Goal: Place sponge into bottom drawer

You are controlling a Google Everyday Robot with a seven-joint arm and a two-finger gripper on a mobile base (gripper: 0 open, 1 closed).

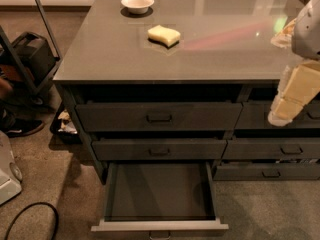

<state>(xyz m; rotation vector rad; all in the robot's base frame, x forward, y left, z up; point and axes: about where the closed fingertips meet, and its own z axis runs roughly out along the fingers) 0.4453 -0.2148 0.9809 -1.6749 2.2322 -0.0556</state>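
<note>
The pale yellow sponge (pixel 164 35) lies on the grey countertop (pixel 115 54), a little in front of the white bowl (pixel 137 3). The bottom drawer (pixel 159 191) of the wider stack is pulled out and its dark inside shows nothing in it. My gripper (pixel 283 113) hangs at the right edge of the view, beyond the counter's front edge and partly hiding the narrower stack's top drawer. It is well to the right of the sponge, above counter level, and holds nothing that I can see.
Two shut drawers (pixel 159 117) sit above the open one. A narrower drawer stack (pixel 272 149) stands to the right. A black cable (pixel 30 219), a white object (pixel 7 171), a cart leg (pixel 30 59) and a shoe (pixel 20 128) are on the carpet at left.
</note>
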